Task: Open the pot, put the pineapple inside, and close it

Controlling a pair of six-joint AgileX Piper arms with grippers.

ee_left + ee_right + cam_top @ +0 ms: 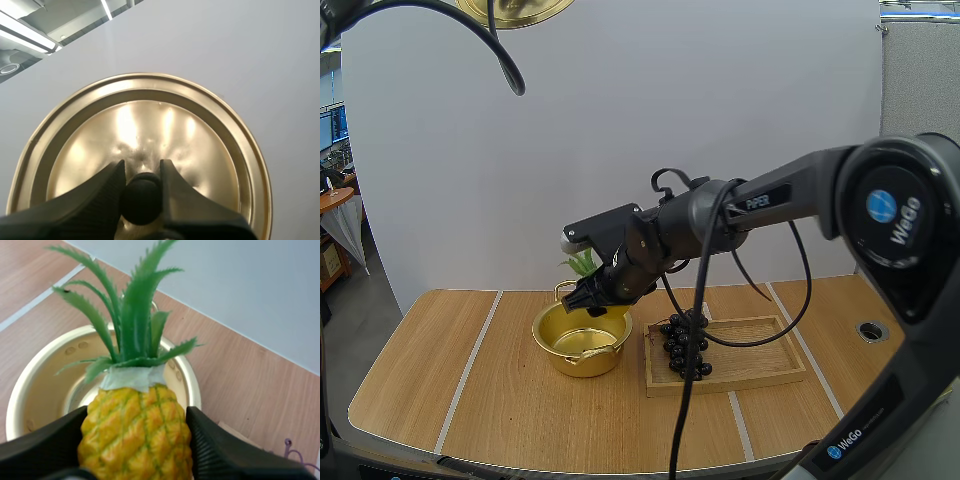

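1. Done so far: the pot (585, 362) stands open at centre of the high view. Its lid (150, 130) is off and held high, at the top edge left of centre.
2. The left pincer (142, 172) is closed tight on the lid's round black knob (141, 200).
3. The right pincer (136, 420) is spread about as wide as the fruit's body. Its two ribbed fingers pinch the pineapple (135, 440) by the sides, crown towards the pot, just over the pot's mouth.
4. Left to do, as I judge it: lower and release the pineapple inside, pull clear, and set the lid back. Roughly halfway.
5. Materials: pot and lid are thin shiny brass-coloured metal and round. The lid has stepped concentric rings and a slightly dented middle.
6. The pineapple looks plastic, with yellow diamond-scored skin, a pale collar and stiff serrated green leaves.
7. Nearby, just right of the pot, is a shallow wooden tray (760, 372) holding glossy black grapes (686, 345). It sits on a wood-grain desk (500, 400) with pale stripes.
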